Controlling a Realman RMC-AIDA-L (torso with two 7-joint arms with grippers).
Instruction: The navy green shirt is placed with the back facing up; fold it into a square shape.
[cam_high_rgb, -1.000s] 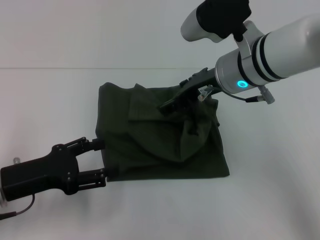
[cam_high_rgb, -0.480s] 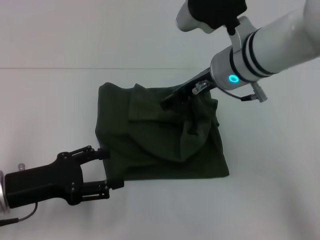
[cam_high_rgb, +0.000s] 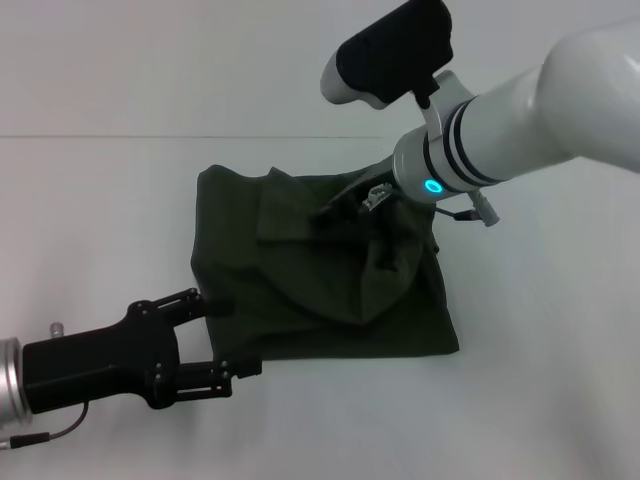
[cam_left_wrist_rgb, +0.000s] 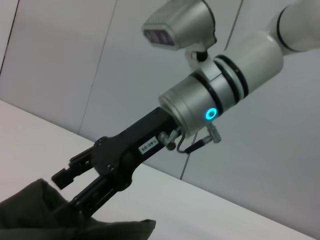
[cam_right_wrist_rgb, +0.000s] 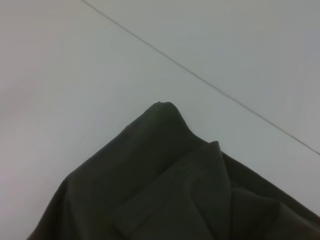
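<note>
The navy green shirt (cam_high_rgb: 310, 275) lies partly folded and rumpled in the middle of the white table, with a raised fold near its far right. My right gripper (cam_high_rgb: 335, 207) reaches down over the shirt's far part. In the left wrist view its black fingers (cam_left_wrist_rgb: 67, 172) stand apart, the lower one resting in the cloth (cam_left_wrist_rgb: 35, 215). My left gripper (cam_high_rgb: 228, 335) is open at the shirt's near-left corner, one finger on either side of the edge. The right wrist view shows a peaked fold of the shirt (cam_right_wrist_rgb: 165, 170).
The white table (cam_high_rgb: 540, 400) stretches around the shirt on all sides. A thin seam line (cam_high_rgb: 100, 136) crosses it behind the shirt. A pale wall (cam_left_wrist_rgb: 60, 60) stands beyond the table.
My left gripper has slid right, up to the shirt's near-left corner. The right arm has swung left and turned, while its gripper has come down a little over the shirt.
</note>
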